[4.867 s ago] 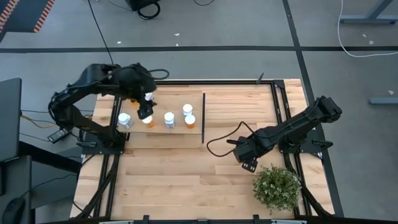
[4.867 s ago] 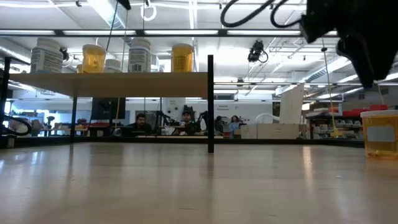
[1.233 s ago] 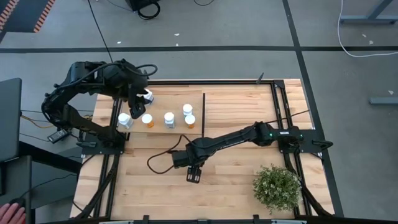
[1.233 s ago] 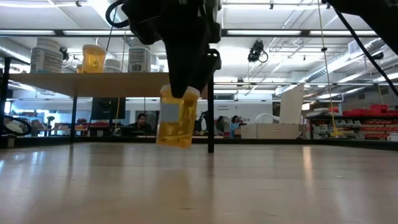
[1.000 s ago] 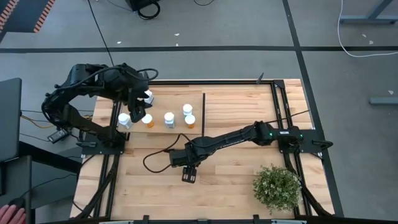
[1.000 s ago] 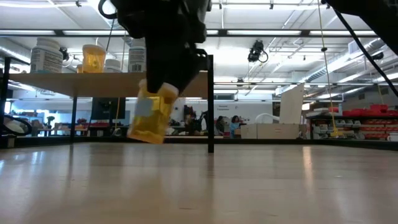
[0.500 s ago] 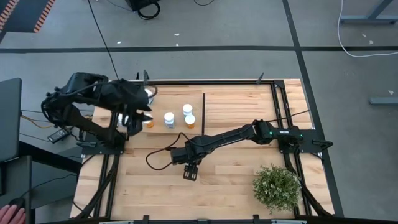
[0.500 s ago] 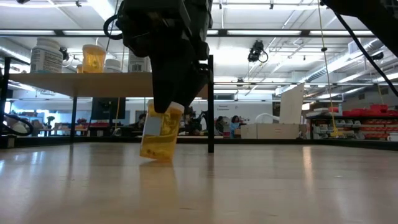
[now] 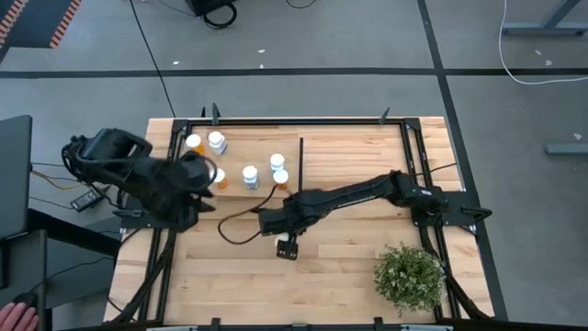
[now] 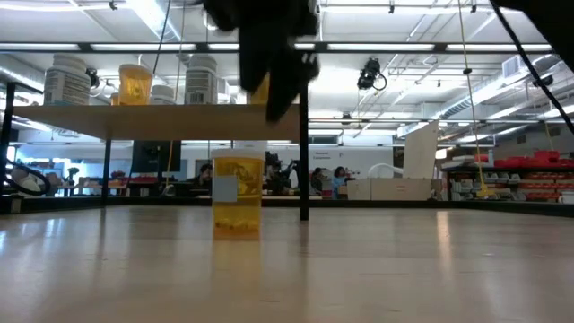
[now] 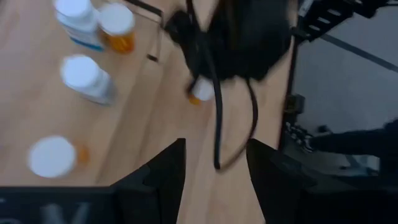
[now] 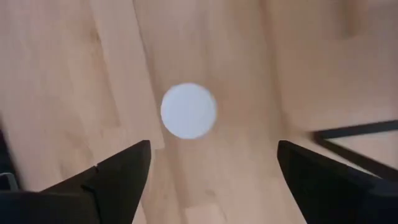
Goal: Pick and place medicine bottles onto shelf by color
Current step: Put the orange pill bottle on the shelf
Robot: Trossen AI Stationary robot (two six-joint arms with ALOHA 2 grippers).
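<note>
An orange bottle [image 10: 238, 196], a translucent amber cylinder with a pale label and flat round white cap, stands upright on the smooth pale-wood plank tabletop [image 9: 340, 267], touching nothing else. The right gripper [image 9: 287, 246] hangs directly above it at table centre, its two dark fingers [image 12: 106, 182] spread wide with the cap [image 12: 188, 111] showing as a clean white disc between them, clear of both. In the level view the black arm ends just above the cap with a gap between them. From that bottle, the shelf [image 9: 246, 198], a flat rectangular light-wood panel raised on thin dark legs with a slim black upright divider [image 9: 300, 175] along one edge, lies toward eleven o'clock in the overhead view. On it stand more small cylinders: two side by side at the far left corner [image 9: 206, 143], one orange-bodied and one pale; a white one [image 9: 250, 176] near the middle; a white over an orange pair [image 9: 278, 169] just beside the divider; and another orange one [image 9: 219, 178] partly behind the left arm. The left gripper [image 9: 204, 175] sits at the shelf's left edge, at nine o'clock from the table centre, its blunt dark fingers [image 11: 160, 177] held apart with nothing between. A bushy green plant [image 9: 410, 277] sits at four o'clock.
</note>
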